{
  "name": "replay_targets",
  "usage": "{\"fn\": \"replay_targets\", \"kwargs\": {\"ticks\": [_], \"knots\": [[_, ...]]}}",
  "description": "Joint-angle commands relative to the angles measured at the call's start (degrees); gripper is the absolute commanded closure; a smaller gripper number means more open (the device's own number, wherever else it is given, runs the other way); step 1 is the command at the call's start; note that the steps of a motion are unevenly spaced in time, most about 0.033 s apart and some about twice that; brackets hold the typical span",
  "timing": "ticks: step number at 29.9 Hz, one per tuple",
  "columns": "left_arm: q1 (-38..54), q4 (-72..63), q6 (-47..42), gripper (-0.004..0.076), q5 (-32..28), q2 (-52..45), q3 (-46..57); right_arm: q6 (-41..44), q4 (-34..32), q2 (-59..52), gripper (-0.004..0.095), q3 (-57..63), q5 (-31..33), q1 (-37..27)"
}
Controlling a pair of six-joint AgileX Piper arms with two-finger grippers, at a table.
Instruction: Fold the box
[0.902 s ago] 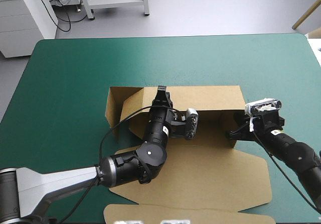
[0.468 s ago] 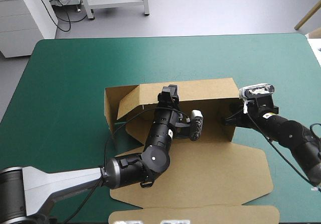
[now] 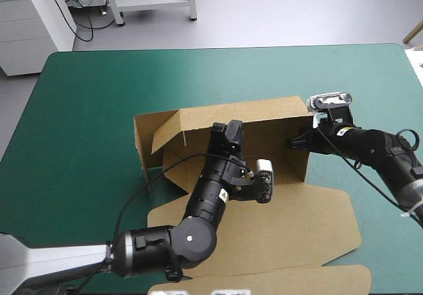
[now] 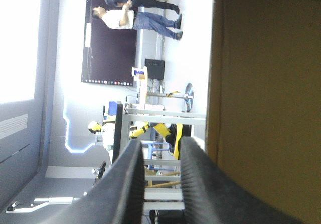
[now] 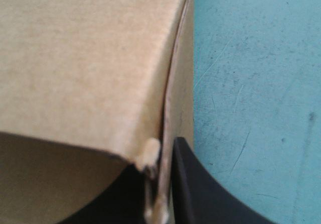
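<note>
We see the box (image 3: 264,118) lying in the middle of the teal-green cover (image 3: 86,123), partly raised into a tray. Its long far wall stands up, a flap at the left end leans inward, and the right end wall is upright. The lid (image 3: 291,232) lies flat toward the table's near edge. The left arm reaches across the lid into the tray, and the left gripper (image 3: 229,131) is lifted against the inner face of the far wall. In its wrist view the fingers (image 4: 123,184) stand a narrow gap apart; brown board lies just beside one finger, not between the two. The right gripper (image 3: 295,141) comes in from outside at the box's far right corner. Its fingers are all but pressed together and pinch the edge of the right end wall, one finger inside the tray and the other outside above the cover.
</note>
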Motion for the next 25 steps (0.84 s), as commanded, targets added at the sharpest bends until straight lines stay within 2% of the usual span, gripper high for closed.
{"fn": "replay_targets", "kwargs": {"ticks": [1,7,13,19,25], "knots": [[-1.38,7.42,-0.94,0.0737,2.71,-6.03,-1.92,3.93,-0.46,0.72,0.0905,-4.12,9.39,0.48],[3.0,1.77,-1.04,0.0721,1.73,-12.73,-4.19,10.02,-4.66,4.92,0.0907,-13.58,17.3,0.48],[16.59,-12.07,0.54,0.072,-3.3,-17.3,-8.48,13.32,-7.14,12.84,0.0908,-23.81,23.12,0.48],[32.14,-27.91,7.51,0.072,-6.7,-18.36,-9.09,15.22,-8.45,22.71,0.0908,-35.0,28.03,0.48],[47.35,-49.7,18.17,0.072,-11.29,-18.36,-9.09,16.71,-9.88,31.3,0.0907,-42.48,28.87,0.48]]}}
